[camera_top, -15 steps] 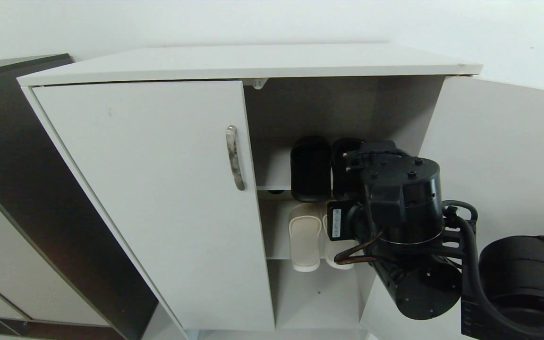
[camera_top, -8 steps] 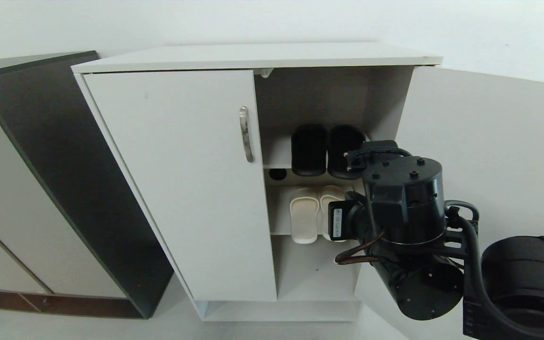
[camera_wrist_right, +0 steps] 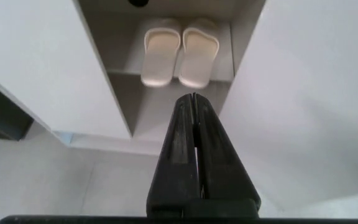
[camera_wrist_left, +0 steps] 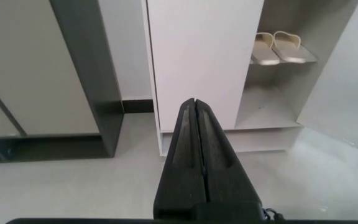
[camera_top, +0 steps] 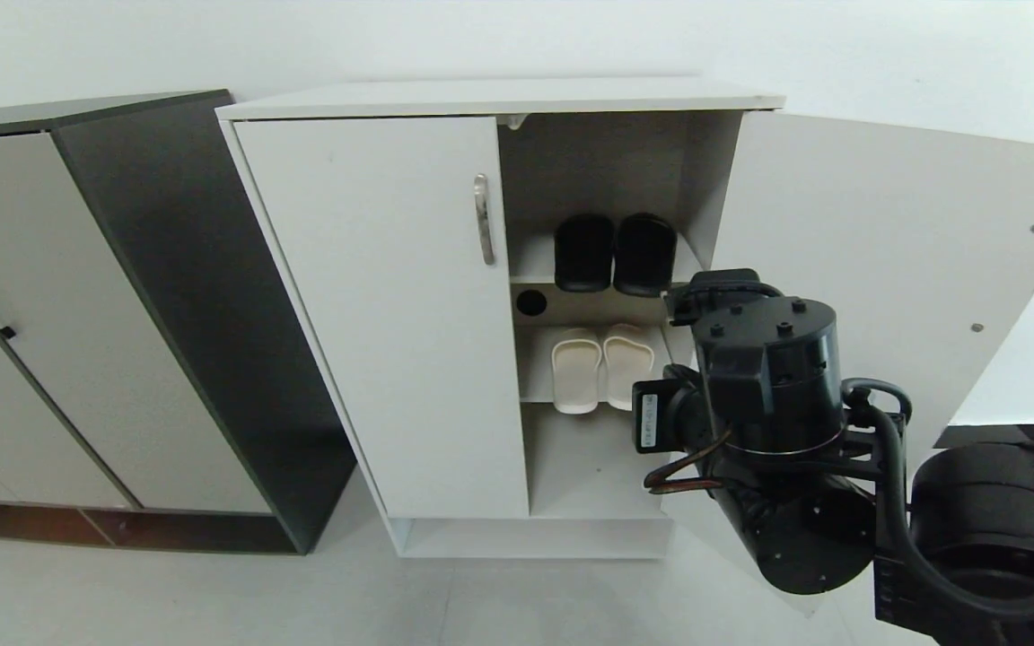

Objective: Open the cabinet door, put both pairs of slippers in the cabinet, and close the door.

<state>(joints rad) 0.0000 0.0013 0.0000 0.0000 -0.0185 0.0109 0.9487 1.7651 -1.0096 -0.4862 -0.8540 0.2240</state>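
Evidently the loading stage is reading as complete: the black slippers (camera_top: 616,254) are lying side by side on the upper shelf of the white cabinet (camera_top: 499,94), just above the centre of the head view, and the white slippers (camera_top: 602,366) are lying side by side on the shelf directly beneath them. The right door (camera_top: 885,269) is standing wide open across the right of that frame, its inner face turned toward the camera. The left door (camera_top: 391,314) is sitting shut, with its metal handle (camera_top: 482,220) running along the edge nearest the opening. A dark cabinet (camera_top: 167,296) is standing just beside the white one at the left of the frame. The left gripper (camera_wrist_left: 194,106) is hanging with its fingers pressed together on nothing, out in front of the shut left door and well apart from it. The right gripper (camera_wrist_right: 194,99) is likewise pressed together on nothing, pointing at the opening below the white slippers and touching neither shelf nor door. By this reading, opening and stowing are done and only the closing is outstanding. The white pair is appearing to overhang its shelf edge slightly, which is worth checking before the panel swings home
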